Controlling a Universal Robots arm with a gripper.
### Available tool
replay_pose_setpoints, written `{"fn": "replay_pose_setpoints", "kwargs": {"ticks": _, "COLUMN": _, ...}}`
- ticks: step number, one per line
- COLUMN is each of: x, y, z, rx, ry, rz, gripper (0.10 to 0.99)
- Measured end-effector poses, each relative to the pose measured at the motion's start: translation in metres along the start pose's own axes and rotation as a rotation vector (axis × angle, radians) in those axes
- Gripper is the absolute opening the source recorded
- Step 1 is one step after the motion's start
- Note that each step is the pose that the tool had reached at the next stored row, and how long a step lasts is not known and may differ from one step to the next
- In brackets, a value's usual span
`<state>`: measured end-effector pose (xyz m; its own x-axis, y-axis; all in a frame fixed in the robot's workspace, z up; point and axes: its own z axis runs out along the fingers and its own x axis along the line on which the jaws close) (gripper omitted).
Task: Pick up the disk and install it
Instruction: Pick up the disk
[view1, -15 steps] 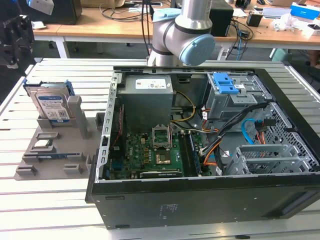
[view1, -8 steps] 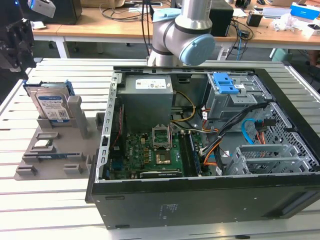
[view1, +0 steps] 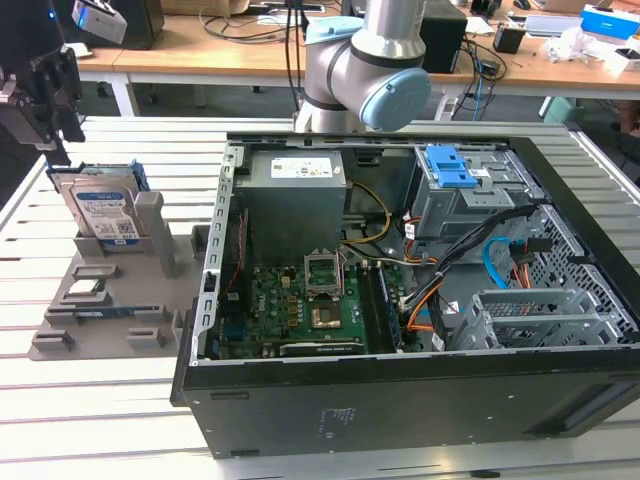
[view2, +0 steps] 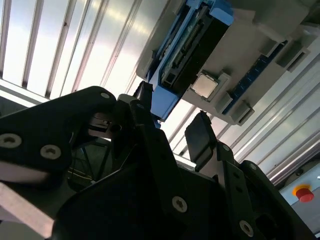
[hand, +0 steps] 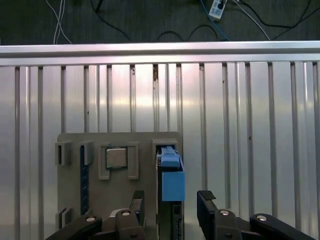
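Note:
The disk (view1: 100, 205) stands on edge in a slot of the grey holder plate (view1: 110, 320) at the exterior view's left, silver with a blue-and-white label and a blue carrier frame. My black gripper (view1: 62, 140) hangs just above its far upper corner, open and holding nothing. In the first wrist view the disk (hand: 172, 180) runs edge-on between the two fingers of the gripper (hand: 171, 197), which stand apart on either side without touching it. In the second wrist view the disk (view2: 192, 47) lies beyond the open gripper (view2: 172, 112).
A small square processor chip (hand: 116, 158) sits in a pocket of the holder plate beside the disk. The open computer case (view1: 400, 390) fills the exterior view's right, with a grey drive cage (view1: 455, 205) and blue latch (view1: 448, 165) at its back. The arm's base (view1: 360, 70) rises behind the case.

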<state>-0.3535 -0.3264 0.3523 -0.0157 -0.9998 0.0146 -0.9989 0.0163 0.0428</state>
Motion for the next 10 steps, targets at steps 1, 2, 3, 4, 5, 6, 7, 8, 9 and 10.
{"fn": "replay_pose_setpoints", "kwargs": {"ticks": 1, "x": 0.0000, "y": -0.0003, "z": 0.0007, "rx": 0.000, "ry": 0.0009, "rz": 0.000, "gripper": 0.541}}
{"fn": "replay_pose_setpoints", "kwargs": {"ticks": 2, "x": 0.0000, "y": -0.0007, "z": 0.0014, "rx": 0.000, "ry": 0.0019, "rz": 0.000, "gripper": 0.541}}
{"fn": "replay_pose_setpoints", "kwargs": {"ticks": 3, "x": 0.0000, "y": -0.0011, "z": 0.0027, "rx": 0.000, "ry": 0.0030, "rz": 0.000, "gripper": 0.541}}
{"fn": "replay_pose_setpoints", "kwargs": {"ticks": 4, "x": 0.0000, "y": -0.0013, "z": 0.0033, "rx": 0.000, "ry": 0.0034, "rz": 0.000, "gripper": 0.541}}
{"fn": "replay_pose_setpoints", "kwargs": {"ticks": 5, "x": 0.0000, "y": -0.0014, "z": 0.0042, "rx": 0.000, "ry": 0.0041, "rz": 0.000, "gripper": 0.541}}
{"fn": "replay_pose_setpoints", "kwargs": {"ticks": 6, "x": 0.0000, "y": -0.0017, "z": 0.0056, "rx": 0.000, "ry": 0.0051, "rz": 0.000, "gripper": 0.541}}
{"fn": "replay_pose_setpoints", "kwargs": {"ticks": 7, "x": -0.0001, "y": -0.0018, "z": 0.0066, "rx": 0.000, "ry": 0.0056, "rz": 0.000, "gripper": 0.541}}
{"fn": "replay_pose_setpoints", "kwargs": {"ticks": 8, "x": -0.0001, "y": -0.0020, "z": 0.0073, "rx": 0.000, "ry": 0.0060, "rz": 0.000, "gripper": 0.541}}
{"fn": "replay_pose_setpoints", "kwargs": {"ticks": 9, "x": -0.0001, "y": -0.0020, "z": 0.0083, "rx": 0.000, "ry": 0.0065, "rz": 0.000, "gripper": 0.541}}
{"fn": "replay_pose_setpoints", "kwargs": {"ticks": 10, "x": -0.0001, "y": -0.0021, "z": 0.0093, "rx": 0.000, "ry": 0.0069, "rz": 0.000, "gripper": 0.541}}
